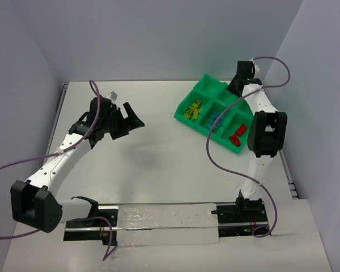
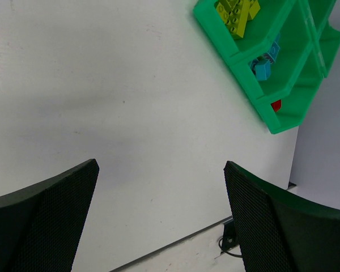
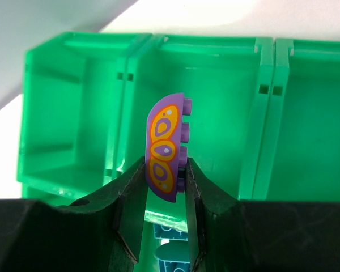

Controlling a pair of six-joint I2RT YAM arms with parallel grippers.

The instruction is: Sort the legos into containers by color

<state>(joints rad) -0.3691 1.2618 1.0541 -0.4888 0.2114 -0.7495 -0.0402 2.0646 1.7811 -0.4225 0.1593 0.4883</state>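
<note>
The green tray (image 1: 211,85) stands at the back right of the table. Its front compartments hold olive-yellow legos (image 1: 192,110), cyan-blue legos (image 1: 215,120) and red legos (image 1: 237,135). My right gripper (image 1: 234,89) hangs over the back of the tray. In the right wrist view it (image 3: 165,170) is shut on a purple rounded lego (image 3: 165,144) with orange markings, held upright above the tray's back compartments (image 3: 226,102). Cyan-blue legos (image 3: 173,249) show below the fingers. My left gripper (image 1: 133,119) is open and empty over bare table (image 2: 161,165).
In the left wrist view the tray (image 2: 283,119) sits at the upper right with yellow (image 2: 237,12), cyan (image 2: 263,68) and red (image 2: 276,105) bricks inside. The table's right edge runs just past the tray. Purple cables trail from both arms.
</note>
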